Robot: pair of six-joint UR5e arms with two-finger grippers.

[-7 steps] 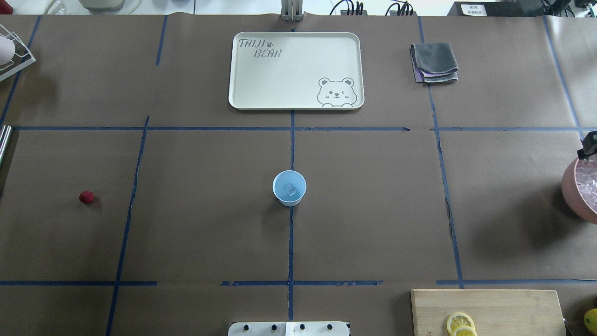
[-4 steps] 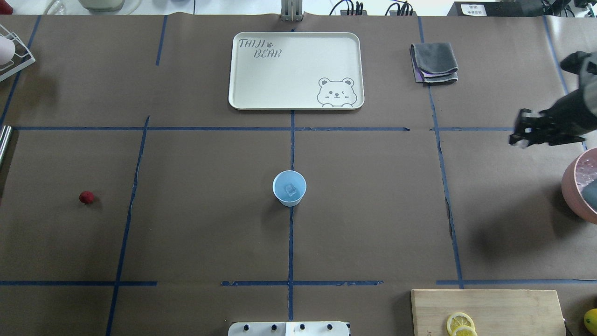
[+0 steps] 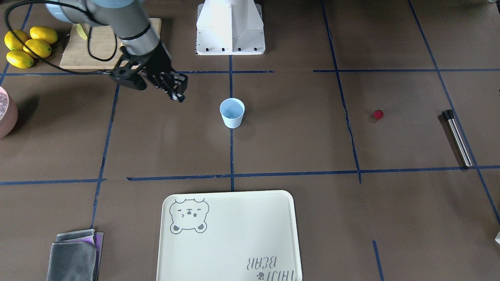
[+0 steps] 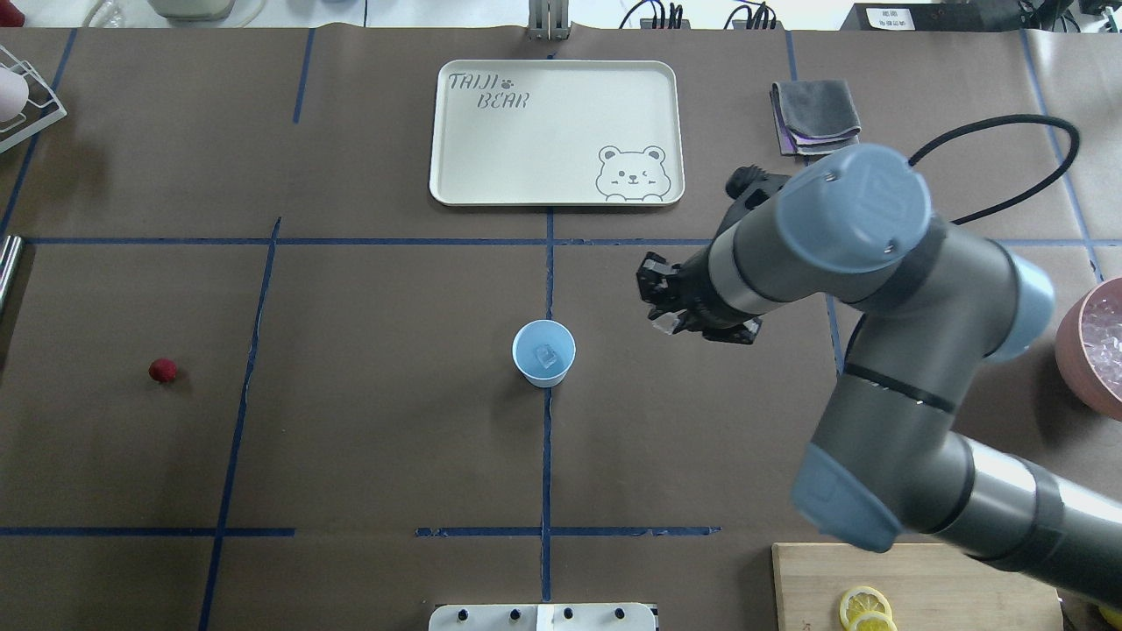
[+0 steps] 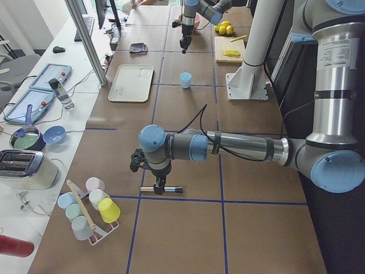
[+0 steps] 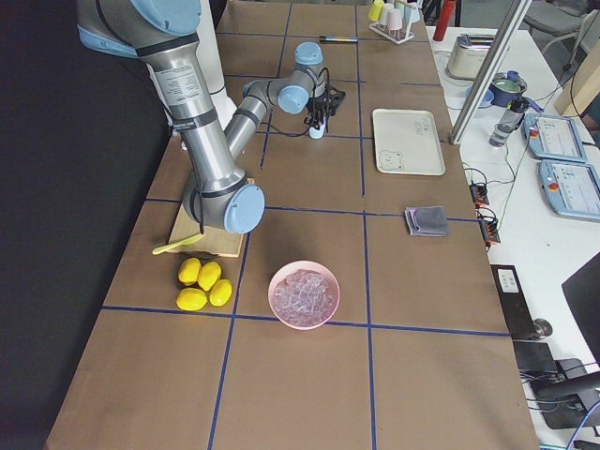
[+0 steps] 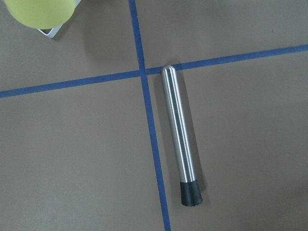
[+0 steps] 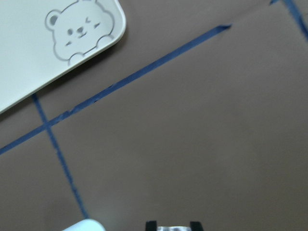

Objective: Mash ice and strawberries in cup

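The light blue cup stands upright at the table's centre, with one clear ice chunk inside; it also shows in the front view. My right gripper hangs above the table a little right of the cup and is shut on a small clear ice chunk. The dark red strawberry lies alone far to the left. My left gripper shows only in the exterior left view, over a steel muddler; I cannot tell if it is open or shut.
A pink bowl of ice sits at the right edge. A cream bear tray and a folded grey cloth lie at the back. A cutting board with lemon slices is front right. Whole lemons lie beside it.
My right arm has swept in from the right edge by the pink bowl toward the cup, carrying an ice chunk. The cup and strawberry have not moved.
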